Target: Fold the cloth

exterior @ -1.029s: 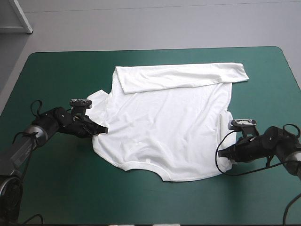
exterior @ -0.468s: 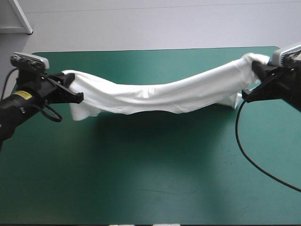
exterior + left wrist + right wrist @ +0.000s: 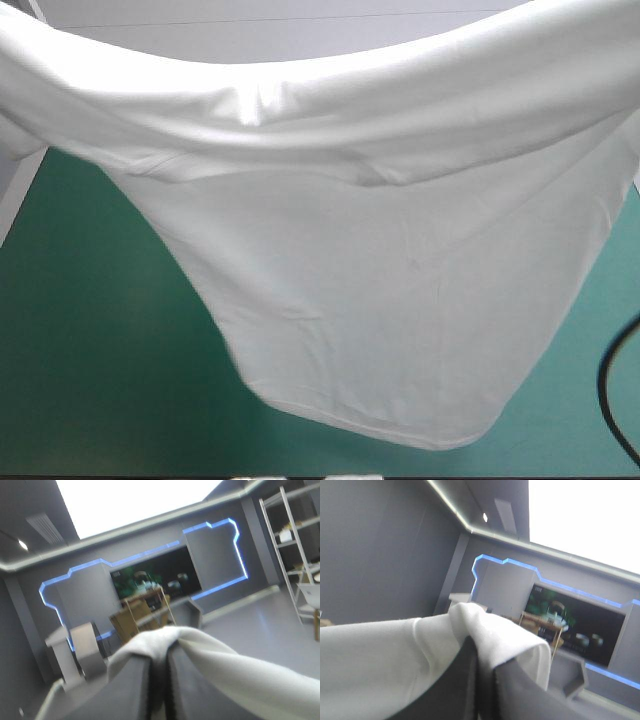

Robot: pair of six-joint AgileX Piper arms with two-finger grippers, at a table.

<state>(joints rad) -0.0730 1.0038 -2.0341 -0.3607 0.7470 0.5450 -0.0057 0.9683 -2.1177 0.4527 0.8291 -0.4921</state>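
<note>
Hanging well above the table [image 3: 70,400], the T-shirt [image 3: 380,300] fills most of the high view. A thick gathered band of white runs across the upper part of the frame from side to side. Below it the body sags like a curtain to a rounded hem at the lower centre-right. Both ends of the band are cut off by the frame's edges, so neither arm shows there. The teal-green cover appears only at the lower left and in a strip at the lower right; the rest is hidden behind the cloth.

In the left wrist view the left gripper [image 3: 160,672] has its black fingers pressed together, clamped on a bunched fold of the T-shirt that wraps over their tips and hides them. The right gripper [image 3: 481,667] is clamped the same way, with white cloth draped over its tips and trailing off to one side.
</note>
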